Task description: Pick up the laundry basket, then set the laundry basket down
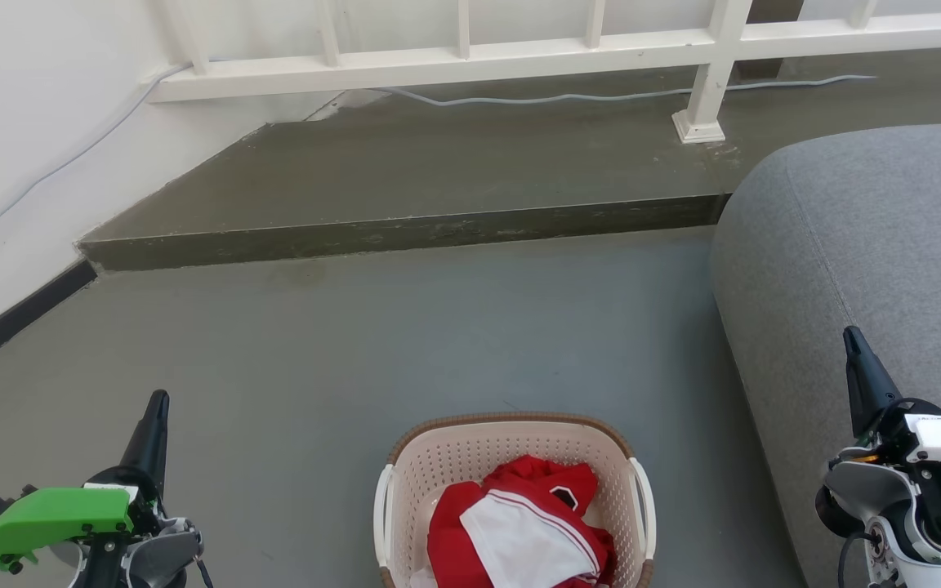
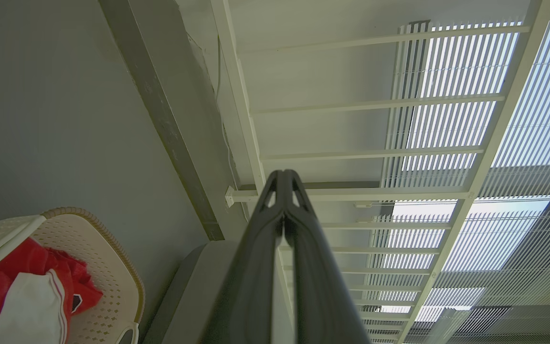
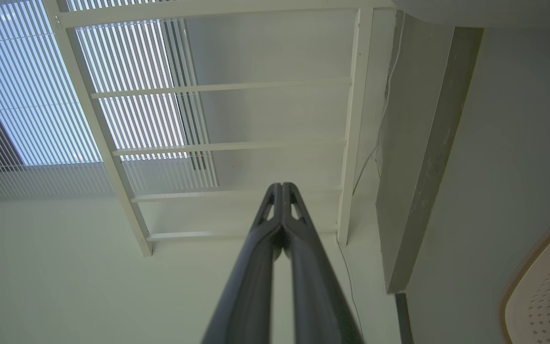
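The laundry basket (image 1: 511, 420) sits on the grey floor (image 1: 438, 327) right in front of the robot, between its two arms. It touches neither arm. Red and white clothes (image 1: 519, 523) lie inside it. The left gripper (image 1: 159, 398) is off to the basket's left, well apart from it. Its two fingers are pressed together with nothing between them. The right gripper (image 1: 851, 336) is off to the right, in front of the grey sofa (image 1: 887, 245). Its fingers are pressed together too and hold nothing. Past the basket is a low grey step (image 1: 438, 163). A white railing (image 1: 470, 61) stands on the step, and a thin cable (image 1: 560, 98) lies under it.
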### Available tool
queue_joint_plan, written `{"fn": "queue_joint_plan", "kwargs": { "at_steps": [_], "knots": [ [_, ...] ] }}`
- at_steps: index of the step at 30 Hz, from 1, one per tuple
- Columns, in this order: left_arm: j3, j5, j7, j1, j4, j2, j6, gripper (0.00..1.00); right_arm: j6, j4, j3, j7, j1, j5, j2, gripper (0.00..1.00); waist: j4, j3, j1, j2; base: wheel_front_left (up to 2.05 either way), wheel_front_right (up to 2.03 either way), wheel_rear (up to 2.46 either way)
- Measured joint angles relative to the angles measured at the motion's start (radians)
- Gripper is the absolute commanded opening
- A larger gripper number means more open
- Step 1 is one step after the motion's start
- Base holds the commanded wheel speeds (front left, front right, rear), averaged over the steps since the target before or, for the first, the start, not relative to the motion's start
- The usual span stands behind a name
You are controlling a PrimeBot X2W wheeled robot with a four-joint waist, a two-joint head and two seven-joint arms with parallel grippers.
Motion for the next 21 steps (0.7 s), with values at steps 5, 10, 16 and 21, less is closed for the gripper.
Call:
{"fn": "queue_joint_plan", "kwargs": {
  "at_steps": [5,10,16,21],
  "knots": [
    [0.0,0.0,0.0,0.0,0.0,0.0,0.0,0.0,0.0,0.0,0.0,0.0,0.0,0.0,0.0,0.0,0.0,0.0,0.0,0.0,0.0,0.0,0.0],
    [0.0,0.0,0.0,0.0,0.0,0.0,0.0,0.0,0.0,0.0,0.0,0.0,0.0,0.0,0.0,0.0,0.0,0.0,0.0,0.0,0.0,0.0,0.0],
    [0.0,0.0,0.0,0.0,0.0,0.0,0.0,0.0,0.0,0.0,-0.001,0.0,0.0,0.0,0.0,0.0,0.0,0.0,0.0,0.0,0.0,0.0,0.0],
    [0.0,0.0,0.0,0.0,0.0,0.0,0.0,0.0,0.0,0.0,-0.001,0.0,0.0,0.0,0.0,0.0,0.0,0.0,0.0,0.0,0.0,0.0,0.0]
  ]
}}
